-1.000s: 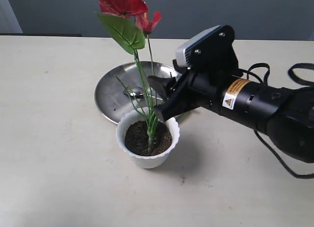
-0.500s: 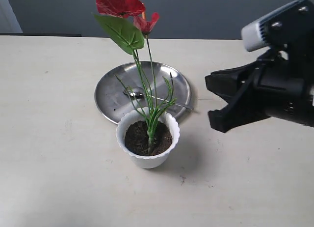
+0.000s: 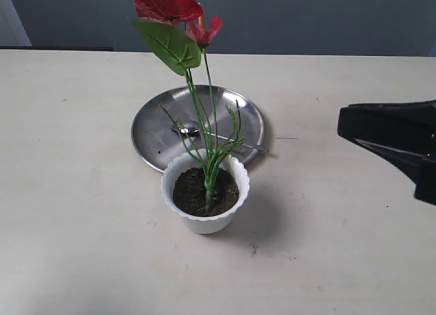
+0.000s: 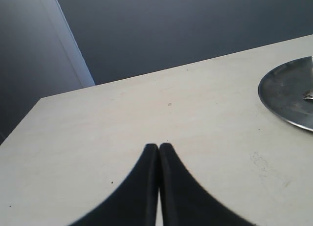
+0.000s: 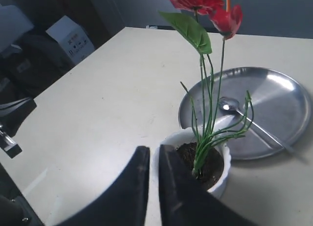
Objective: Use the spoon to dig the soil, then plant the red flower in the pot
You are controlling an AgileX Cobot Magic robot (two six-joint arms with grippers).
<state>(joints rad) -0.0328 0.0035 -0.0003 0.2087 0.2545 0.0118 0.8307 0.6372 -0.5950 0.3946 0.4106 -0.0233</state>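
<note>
exterior view, pale table [image 3: 82, 192], dark wall behind, left pincer [image 4: 159, 148] pressed together, right pincer [image 5: 150, 152] nearly closed, empty

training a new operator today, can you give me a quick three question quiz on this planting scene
1. True or false: the red artificial flower stands upright in the dark brown soil of the small white scalloped plastic pot.
2. Where does the small silver metal spoon lie?
   A. in the pot
   B. on the round steel plate
   C. in the right tool
3. Fill in: the left tool has its fingers pressed ____.

Key: 1 true; 2 B; 3 together.
</note>
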